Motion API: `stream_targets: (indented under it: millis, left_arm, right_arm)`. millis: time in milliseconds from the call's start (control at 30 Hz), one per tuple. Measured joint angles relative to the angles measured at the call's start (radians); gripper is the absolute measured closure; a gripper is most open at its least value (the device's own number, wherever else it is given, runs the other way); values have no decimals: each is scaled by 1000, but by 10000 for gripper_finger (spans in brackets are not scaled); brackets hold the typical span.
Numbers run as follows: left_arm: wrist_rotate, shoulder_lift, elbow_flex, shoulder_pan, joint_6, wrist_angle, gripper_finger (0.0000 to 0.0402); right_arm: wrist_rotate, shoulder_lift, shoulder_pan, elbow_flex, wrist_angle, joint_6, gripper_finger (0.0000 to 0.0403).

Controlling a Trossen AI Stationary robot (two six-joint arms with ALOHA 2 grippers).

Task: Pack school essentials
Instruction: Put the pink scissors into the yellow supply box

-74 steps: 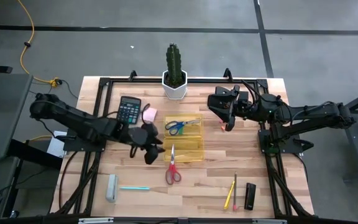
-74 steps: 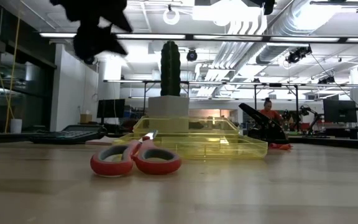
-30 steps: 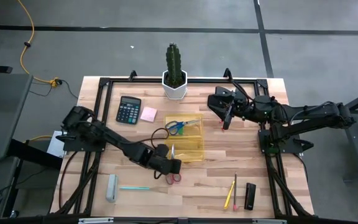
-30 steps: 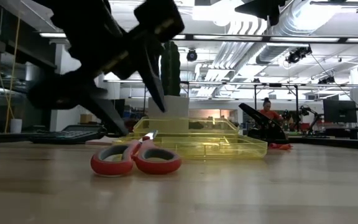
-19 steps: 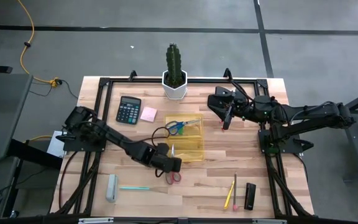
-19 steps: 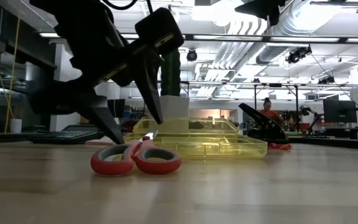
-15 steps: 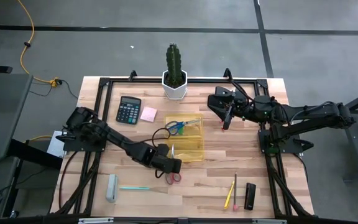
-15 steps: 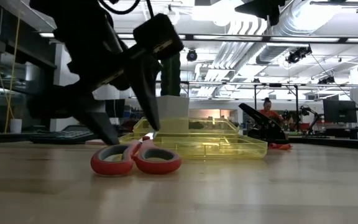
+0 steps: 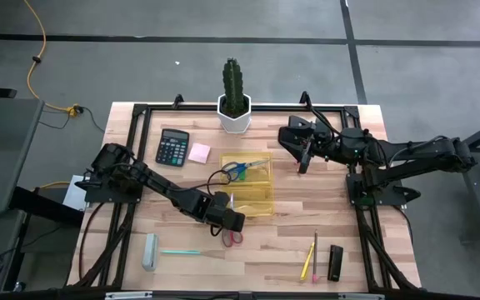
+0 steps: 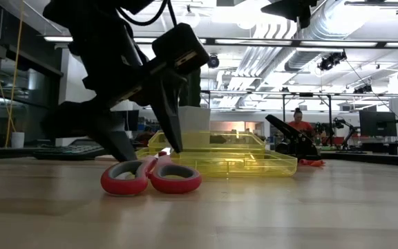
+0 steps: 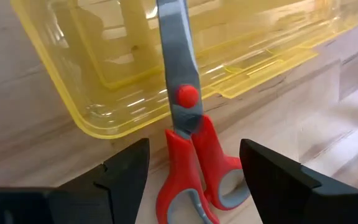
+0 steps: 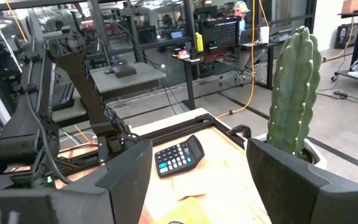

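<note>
Red-handled scissors (image 10: 150, 176) lie flat on the table, their blades (image 11: 178, 50) reaching over the near rim of a yellow tray (image 9: 257, 198). My left gripper (image 11: 194, 163) hangs open just above them and points steeply down. Its two fingers (image 10: 124, 142) stand on either side of the pivot (image 11: 187, 96), at the top of the handles, without touching. Blue-handled scissors (image 9: 238, 171) lie inside the tray. My right gripper (image 9: 302, 160) waits open, held level above the table's far right; between its fingers (image 12: 129, 180) there is nothing.
A black calculator (image 9: 172, 147) and a pink pad (image 9: 198, 152) sit far left of the tray. A grey block (image 9: 149, 252) and a light-blue pen (image 9: 179, 251) lie near left. Pencils (image 9: 311, 257) and a black item (image 9: 335, 262) lie near right. A potted cactus (image 9: 234, 93) stands at the far edge.
My left gripper has sunk well down toward the red scissors and rolled slightly, still open. The scissors have stayed where they were.
</note>
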Motion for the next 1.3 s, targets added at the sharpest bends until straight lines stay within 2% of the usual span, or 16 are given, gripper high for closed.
stream_targets:
  millis: [100,433,767,1300]
  left_arm:
    - [0,0,0,7,30,9,191]
    - [17,-2,0,27,86,13,304]
    - [6,-3,0,26,131,13,392]
    - [23,-74,-1,42,257,-14,401]
  right_arm:
    - [0,0,0,0,0,0,149]
    - [0,0,0,0,0,0,149]
    - [0,0,0,0,-9,0,149]
    - [1,0,0,0,-9,0,149]
